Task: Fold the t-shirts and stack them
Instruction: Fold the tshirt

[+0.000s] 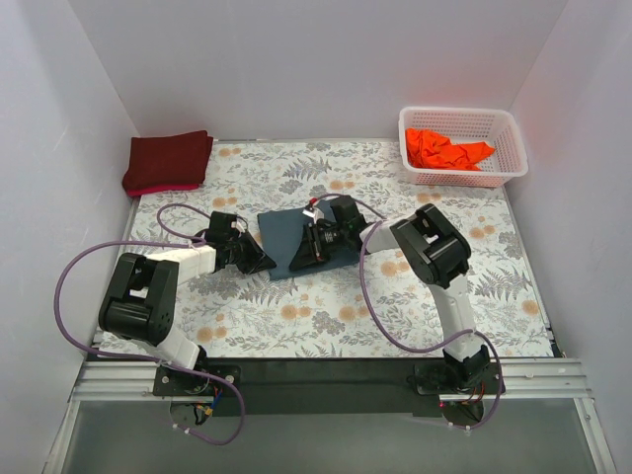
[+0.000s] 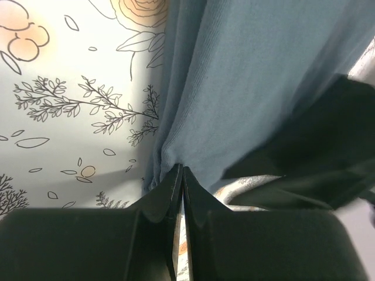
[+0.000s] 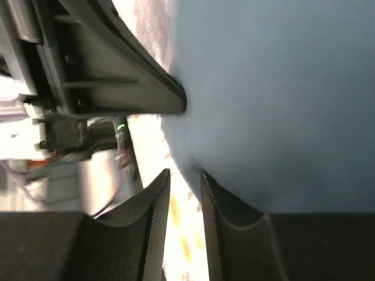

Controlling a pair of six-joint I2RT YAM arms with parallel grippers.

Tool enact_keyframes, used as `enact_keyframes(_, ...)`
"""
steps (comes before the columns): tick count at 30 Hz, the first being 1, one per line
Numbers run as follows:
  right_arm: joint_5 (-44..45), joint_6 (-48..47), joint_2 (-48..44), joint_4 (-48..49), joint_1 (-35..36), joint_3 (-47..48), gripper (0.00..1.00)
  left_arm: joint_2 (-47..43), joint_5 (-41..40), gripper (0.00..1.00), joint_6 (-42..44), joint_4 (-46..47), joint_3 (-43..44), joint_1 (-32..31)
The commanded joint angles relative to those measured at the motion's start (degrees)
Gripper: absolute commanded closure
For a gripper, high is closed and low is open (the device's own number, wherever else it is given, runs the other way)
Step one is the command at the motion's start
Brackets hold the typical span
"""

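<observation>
My left hand (image 2: 181,175) and right hand (image 3: 186,178) are black, and my cables (image 1: 74,272) are purple. The blue-grey shirt (image 1: 291,242) is plain slate, the maroon shirt (image 1: 168,163) dark red, the orange shirt (image 1: 446,150) bright. The basket (image 1: 509,158) is white lattice. The table (image 1: 415,306) is white with grey leaves and orange flowers.

The top view looks down over the desk (image 1: 296,321) from the near edge. Both wrist views closely face the blue-grey shirt (image 2: 252,76).
</observation>
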Motion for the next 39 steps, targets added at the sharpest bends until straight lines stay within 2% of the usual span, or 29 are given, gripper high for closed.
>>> enact_keyframes(1, -0.1, -0.3, 7.0, 3.0, -2.4, -2.3, 0.66, 0.7, -3.6, 0.98, 1.3, -3.3, -1.0, -0.2)
enact_keyframes(6, 0.0, -1.2, 8.2, 2.6, -4.6, -3.4, 0.67, 0.4, -4.5, 0.98, 1.2, -3.6, -2.0, -0.2)
enact_keyframes(13, -1.8, -1.5, -5.7, 2.3, -7.1, -6.1, 0.67, -1.9, -5.4, 0.98, 1.8, -4.9, -2.8, -0.2)
enact_keyframes(17, -3.7, -2.8, -9.6, 2.3, -11.1, -9.6, 0.66, -2.4, -5.5, 0.98, 1.9, -5.4, -2.7, -0.1)
enact_keyframes(22, -4.1, -7.6, -6.9, 2.5, -15.4, -16.0, 0.67, -2.1, -5.5, 0.98, 1.9, -5.4, -2.7, -0.2)
enact_keyframes(26, -3.4, -9.4, -3.1, 2.5, -17.5, -17.9, 0.68, -2.7, -5.6, 0.97, 1.7, -6.1, -2.1, -0.2)
enact_keyframes(28, -3.0, -9.6, -4.4, 2.4, -18.2, -18.0, 0.68, -4.1, -6.3, 0.97, 1.6, -7.6, -0.6, -0.1)
enact_keyframes(34, -0.8, -7.4, -10.1, 1.3, -18.4, -11.1, 0.68, -7.8, -8.1, 0.97, 2.4, -9.0, 7.0, 0.8)
enact_keyframes(39, 3.6, -4.7, -8.8, 1.3, -18.5, -1.5, 0.68, -2.3, -8.4, 0.96, 3.3, -7.1, 14.5, 2.1)
